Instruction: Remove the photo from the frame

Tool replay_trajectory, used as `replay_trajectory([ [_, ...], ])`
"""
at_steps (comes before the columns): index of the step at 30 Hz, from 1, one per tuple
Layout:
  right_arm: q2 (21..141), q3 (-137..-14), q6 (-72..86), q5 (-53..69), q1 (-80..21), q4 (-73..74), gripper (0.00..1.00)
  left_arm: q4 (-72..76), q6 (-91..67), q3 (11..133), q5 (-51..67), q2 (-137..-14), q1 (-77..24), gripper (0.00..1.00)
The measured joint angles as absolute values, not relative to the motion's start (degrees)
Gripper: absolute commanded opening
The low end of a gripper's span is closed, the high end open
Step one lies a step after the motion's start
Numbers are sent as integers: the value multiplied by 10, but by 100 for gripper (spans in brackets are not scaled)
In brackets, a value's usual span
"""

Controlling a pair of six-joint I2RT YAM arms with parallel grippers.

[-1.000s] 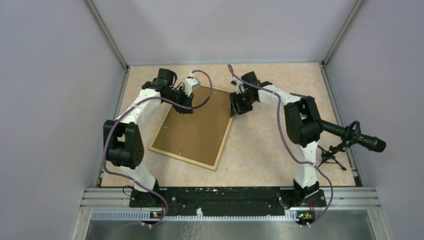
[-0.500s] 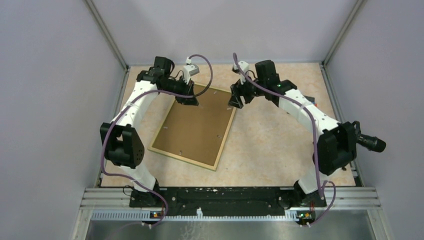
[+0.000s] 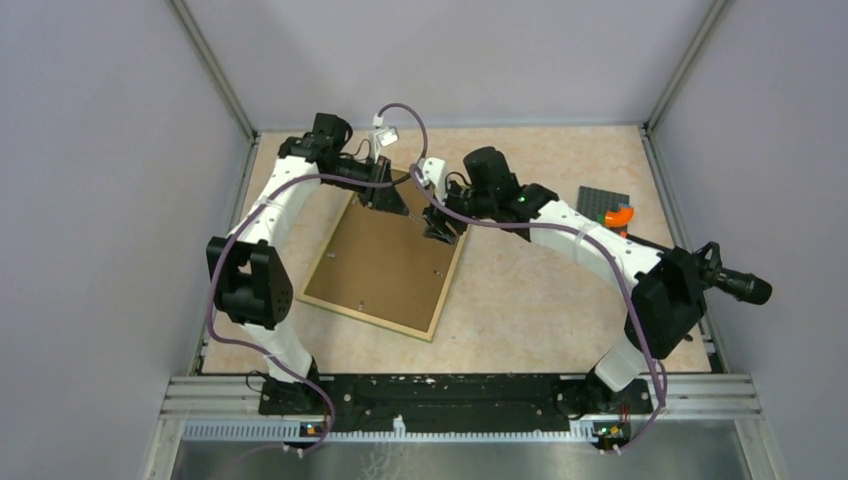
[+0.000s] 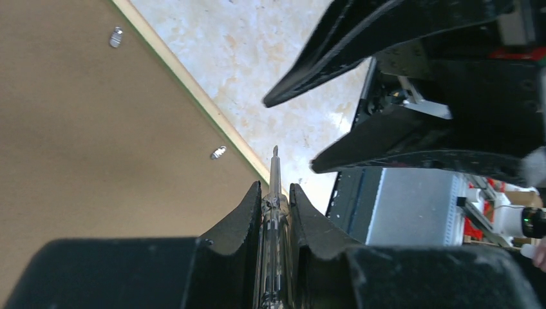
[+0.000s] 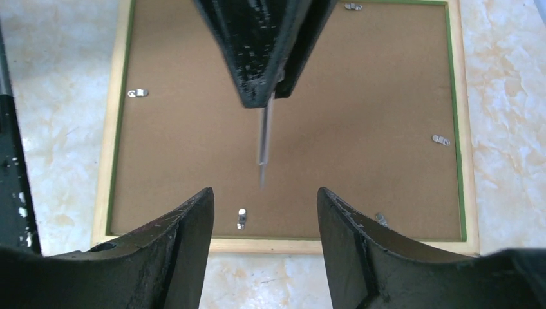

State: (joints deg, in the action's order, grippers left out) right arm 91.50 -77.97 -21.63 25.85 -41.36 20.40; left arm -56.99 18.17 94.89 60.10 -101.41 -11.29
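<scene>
The frame (image 3: 385, 265) lies back-up on the bench (image 3: 540, 300), and the photo is hidden underneath. My left gripper (image 4: 275, 193) pinches a thin metal tool (image 4: 275, 168). The right gripper (image 5: 264, 199) hangs spread and empty, facing it. I judge the right gripper takes the tool from the left next.

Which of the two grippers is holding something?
The left gripper: it is shut on a thin metal tool. The right gripper is open and empty.
</scene>
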Motion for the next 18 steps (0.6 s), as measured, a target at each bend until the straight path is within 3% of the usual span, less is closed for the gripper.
replay_trajectory([
  [11,954,-794,-230,236,-435,182,31,-555,143,926,646,-1014,-113,0],
  [13,957,-798,-232,236,-436,178,22,-550,135,926,653,-1014,-113,0],
  [15,958,-801,-237,234,-437,172,5,-544,131,926,658,-1014,-114,0],
  [16,958,-802,-238,235,-438,173,0,-540,130,926,658,-1015,-115,3],
  [18,961,-806,-238,229,-439,176,0,-532,126,926,659,-1016,-115,22],
])
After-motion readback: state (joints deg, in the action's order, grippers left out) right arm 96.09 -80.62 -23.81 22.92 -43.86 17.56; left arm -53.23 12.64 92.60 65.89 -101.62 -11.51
